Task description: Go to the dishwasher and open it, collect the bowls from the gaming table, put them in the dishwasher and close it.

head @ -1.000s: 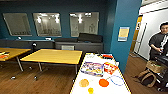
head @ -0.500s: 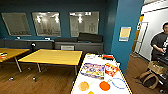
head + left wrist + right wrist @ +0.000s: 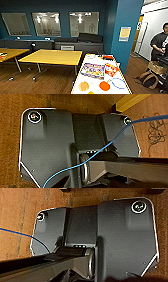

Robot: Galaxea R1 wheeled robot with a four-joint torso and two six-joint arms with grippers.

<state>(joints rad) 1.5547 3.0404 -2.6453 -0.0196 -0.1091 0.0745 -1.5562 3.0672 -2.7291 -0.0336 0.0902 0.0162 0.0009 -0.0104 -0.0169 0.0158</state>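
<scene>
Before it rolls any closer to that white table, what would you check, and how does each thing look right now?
1. White table in sight ahead: ok, it runs forward from the near edge of the head view.
2. Round pieces on it located: ok, an orange disc and a paler one lie near the front; whether they are bowls, cannot tell.
3. Game box out of the way: ok, it lies farther back.
4. Person standing off: ok, off to the right, apart from the table.
5. Bag on the floor by the person: ok, clear of the table.
6. Grippers ready: cannot tell.
</scene>
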